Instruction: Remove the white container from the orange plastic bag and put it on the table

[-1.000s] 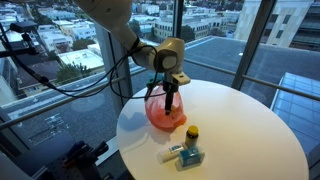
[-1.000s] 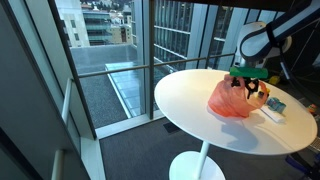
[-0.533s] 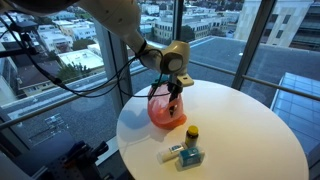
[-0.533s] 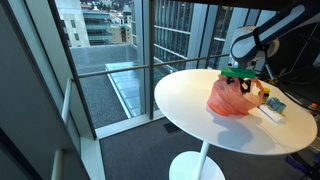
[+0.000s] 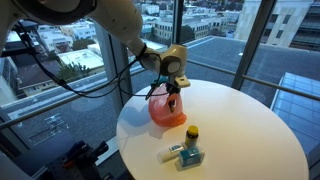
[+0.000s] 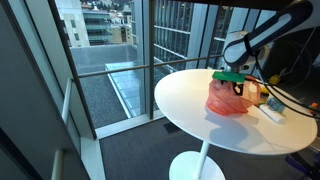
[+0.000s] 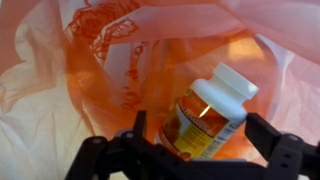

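An orange plastic bag (image 5: 163, 110) lies on the round white table (image 5: 250, 130); it also shows in the other exterior view (image 6: 228, 101). My gripper (image 5: 172, 92) hangs over the bag's mouth, pointing down into it. In the wrist view the gripper (image 7: 195, 122) is open, with its fingers (image 7: 262, 130) on either side of a white-capped container (image 7: 207, 108) with an orange and yellow label. The container lies tilted inside the bag (image 7: 90, 70). I cannot tell whether the fingers touch it.
A yellow-capped bottle (image 5: 192, 133), a teal box (image 5: 189, 156) and a white tube (image 5: 170, 153) lie near the table's front edge, close to the bag. The same items show beside the bag (image 6: 271, 106). Large windows and railings stand behind the table.
The arm has swung its wrist sideways over the bag and lowered the gripper into the bag's mouth. The bag has shifted slightly and changed shape; the other items have not moved.
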Robot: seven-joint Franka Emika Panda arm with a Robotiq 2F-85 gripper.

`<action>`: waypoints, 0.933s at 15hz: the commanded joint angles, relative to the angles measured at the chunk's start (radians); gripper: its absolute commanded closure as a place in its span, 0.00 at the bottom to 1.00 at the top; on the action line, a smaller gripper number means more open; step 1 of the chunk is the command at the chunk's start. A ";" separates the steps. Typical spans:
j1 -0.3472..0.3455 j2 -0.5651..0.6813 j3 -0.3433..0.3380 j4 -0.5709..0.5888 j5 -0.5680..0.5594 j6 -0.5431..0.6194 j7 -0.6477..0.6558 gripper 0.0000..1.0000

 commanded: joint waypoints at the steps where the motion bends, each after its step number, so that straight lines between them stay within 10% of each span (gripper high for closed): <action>1: 0.003 0.039 0.005 0.049 0.021 -0.036 0.025 0.00; 8: 0.004 0.024 0.001 0.034 0.008 -0.023 0.010 0.59; 14: 0.009 -0.054 0.000 -0.007 -0.014 -0.015 -0.024 0.63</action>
